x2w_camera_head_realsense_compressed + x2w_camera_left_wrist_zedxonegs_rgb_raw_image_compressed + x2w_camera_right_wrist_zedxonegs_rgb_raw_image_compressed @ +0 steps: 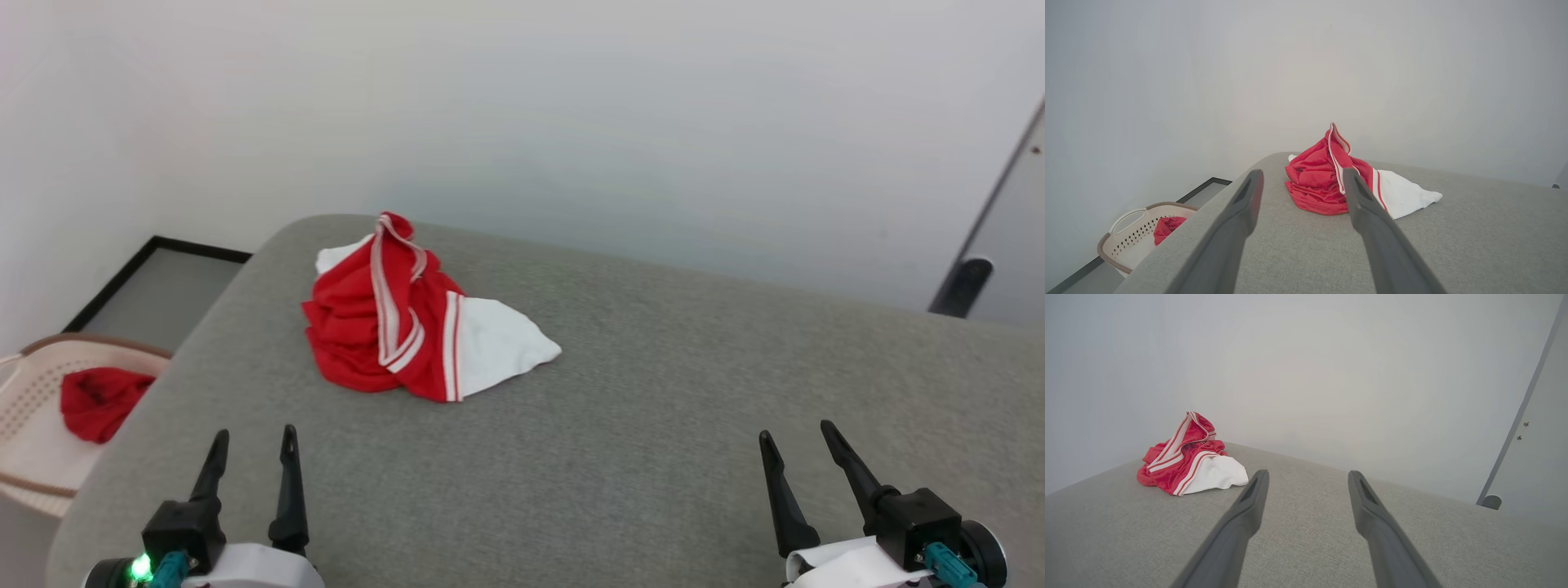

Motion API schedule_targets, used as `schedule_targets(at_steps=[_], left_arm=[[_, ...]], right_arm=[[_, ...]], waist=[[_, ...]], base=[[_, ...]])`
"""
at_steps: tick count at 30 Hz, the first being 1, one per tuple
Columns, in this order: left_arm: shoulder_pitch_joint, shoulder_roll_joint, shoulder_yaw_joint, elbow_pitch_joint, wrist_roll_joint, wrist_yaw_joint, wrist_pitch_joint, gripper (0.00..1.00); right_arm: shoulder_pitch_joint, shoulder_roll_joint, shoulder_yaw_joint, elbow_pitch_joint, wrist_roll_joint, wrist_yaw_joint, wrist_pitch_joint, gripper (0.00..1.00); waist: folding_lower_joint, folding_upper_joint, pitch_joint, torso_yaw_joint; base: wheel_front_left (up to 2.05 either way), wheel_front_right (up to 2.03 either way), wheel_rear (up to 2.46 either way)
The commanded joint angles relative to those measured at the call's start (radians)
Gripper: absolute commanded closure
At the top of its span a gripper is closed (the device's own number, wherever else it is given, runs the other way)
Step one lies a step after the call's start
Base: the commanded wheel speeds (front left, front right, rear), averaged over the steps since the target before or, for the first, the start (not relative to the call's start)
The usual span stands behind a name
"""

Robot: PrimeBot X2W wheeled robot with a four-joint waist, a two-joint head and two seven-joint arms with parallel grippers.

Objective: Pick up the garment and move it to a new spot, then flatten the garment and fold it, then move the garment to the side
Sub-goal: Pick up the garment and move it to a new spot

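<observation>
Garment [359, 327] lies crumpled on the bench [620, 457], toward its far left. Your left tool [254, 431] and right tool [794, 429] both stand wide open, empty, well short of it.

Red/white garment [351, 322] is looking like soft matt knit cloth; tabletop [653, 433] is showing coarse grey woven fabric w/ matt finish; basket [24, 363] is looking smooth perforated plastic.

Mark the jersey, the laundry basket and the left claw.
jersey [351, 327], head view, crumpled red body
laundry basket [28, 400], head view, pale perforated wall
left claw [254, 433], head view, midway between its fingertips
</observation>
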Motion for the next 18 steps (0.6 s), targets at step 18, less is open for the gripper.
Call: schedule_targets(at_steps=[18], left_arm=[[-0.49, 0.169, -0.118, 0.25, -0.248, -0.068, 0.291, 0.0]], right_arm=[[-0.057, -0.022, -0.012, -0.03, -0.062, 0.003, 0.012, 0.0]], waist=[[0.0, 0.0, 0.155, -0.041]], base=[[0.0, 0.0, 0.0]])
